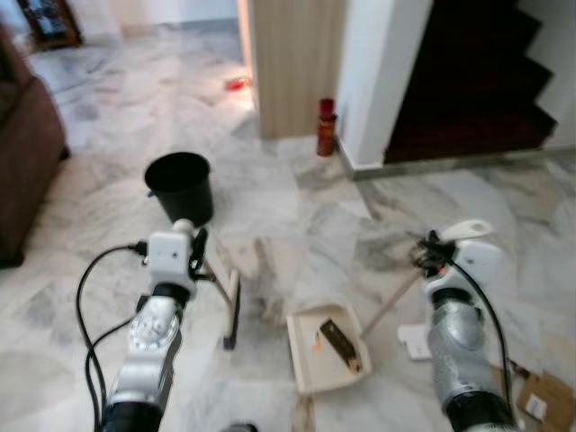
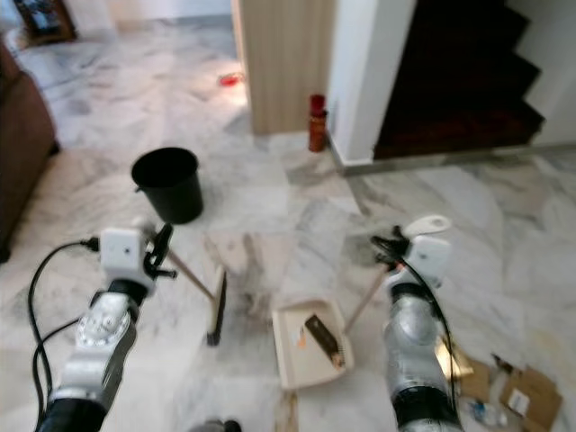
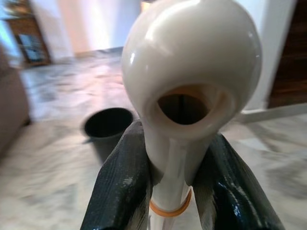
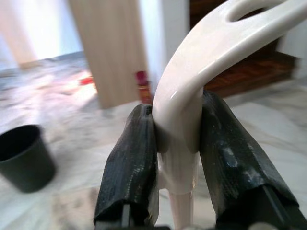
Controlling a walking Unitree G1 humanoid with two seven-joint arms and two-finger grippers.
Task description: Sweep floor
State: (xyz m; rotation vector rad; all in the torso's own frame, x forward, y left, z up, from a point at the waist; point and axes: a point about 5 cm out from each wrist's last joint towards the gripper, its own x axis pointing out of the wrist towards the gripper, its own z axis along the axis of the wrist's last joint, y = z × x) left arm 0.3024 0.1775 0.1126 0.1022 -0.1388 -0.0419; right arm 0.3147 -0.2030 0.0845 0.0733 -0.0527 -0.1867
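Observation:
My left gripper (image 1: pixel 197 255) is shut on the top of a broom handle (image 3: pixel 184 76), a cream knob with a hole in it. The handle slants down to the broom head (image 1: pixel 232 310), which rests on the marble floor. To its right, my right gripper (image 1: pixel 430 256) is shut on the white looped handle (image 4: pixel 192 91) of a cream dustpan (image 1: pixel 310 369). The pan lies flat on the floor in front of me. A dark oblong piece of litter (image 1: pixel 341 345) and a small orange scrap (image 1: pixel 317 340) lie inside it.
A black bucket (image 1: pixel 180 186) stands on the floor beyond the broom. A red canister (image 1: pixel 326 127) sits by the wooden panel and white wall. A brown sofa (image 1: pixel 22 153) is at left, dark stairs (image 1: pixel 477 81) at back right. Cardboard scraps (image 1: pixel 544 396) lie at bottom right.

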